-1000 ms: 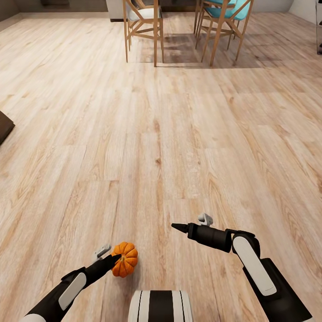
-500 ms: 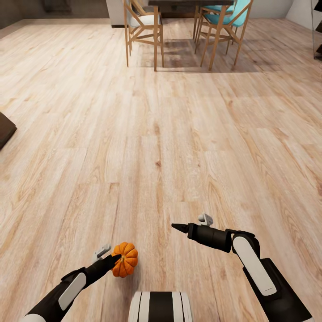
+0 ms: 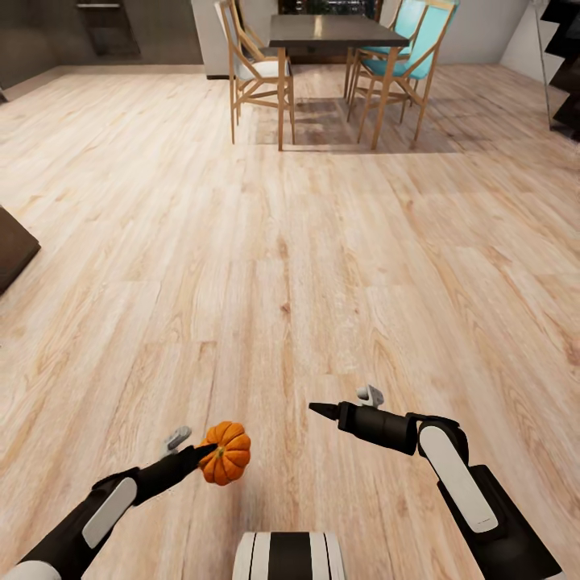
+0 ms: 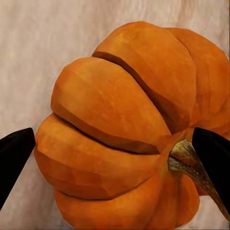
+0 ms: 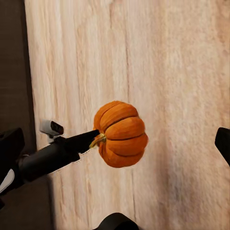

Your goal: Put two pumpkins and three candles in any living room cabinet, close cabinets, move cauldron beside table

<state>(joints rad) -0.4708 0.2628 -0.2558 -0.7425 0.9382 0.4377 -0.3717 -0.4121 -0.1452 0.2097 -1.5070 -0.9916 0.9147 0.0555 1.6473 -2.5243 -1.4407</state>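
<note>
Camera view has tilted up, showing more table (image 3: 337, 31). Left gripper (image 3: 211, 456) pinches 1 pumpkin (image 3: 227, 453) above floor (image 3: 290, 242); right gripper (image 3: 316, 408) empty.

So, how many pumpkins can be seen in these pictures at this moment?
1. The pumpkin is held above the wood floor in the left gripper, low in the head view. The second pumpkin may be elsewhere, outside these views.
</note>
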